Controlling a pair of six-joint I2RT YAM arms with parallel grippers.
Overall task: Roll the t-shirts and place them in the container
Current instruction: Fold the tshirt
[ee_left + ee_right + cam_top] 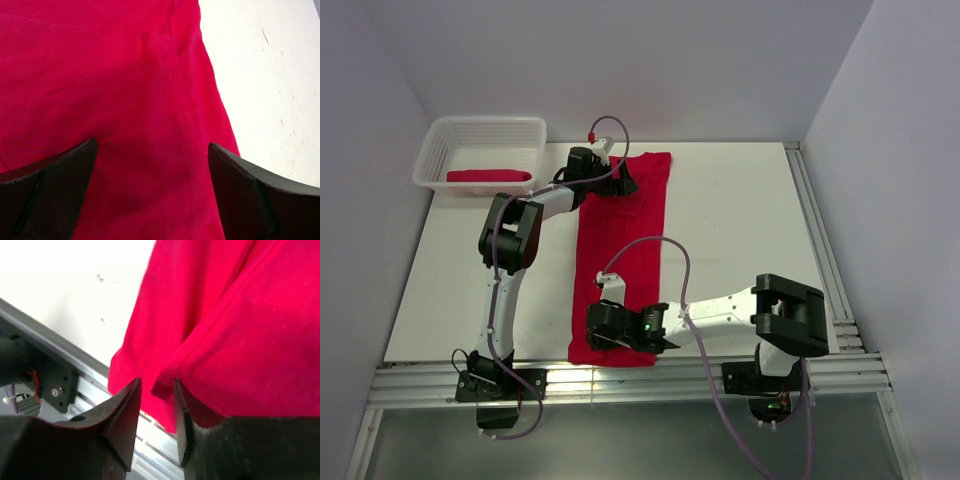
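One crimson t-shirt (488, 176) lies rolled in the white mesh basket (485, 122) at the back left. The second t-shirt (625, 250) lies folded into a long strip down the middle of the table. My left gripper (620, 182) is at the strip's far end, open, its jaws wide apart just above the cloth (125, 90). My right gripper (596, 335) is at the near end, jaws a narrow gap apart (156, 382). A folded hem (225, 360) lies behind its right finger. The cloth's corner sits at the gap, not pinched.
The metal rail (620, 385) runs along the table's near edge, just below the shirt's near end, and shows in the right wrist view (95, 390). White walls close in the table at left, back and right. A rail (820, 250) lines the right side.
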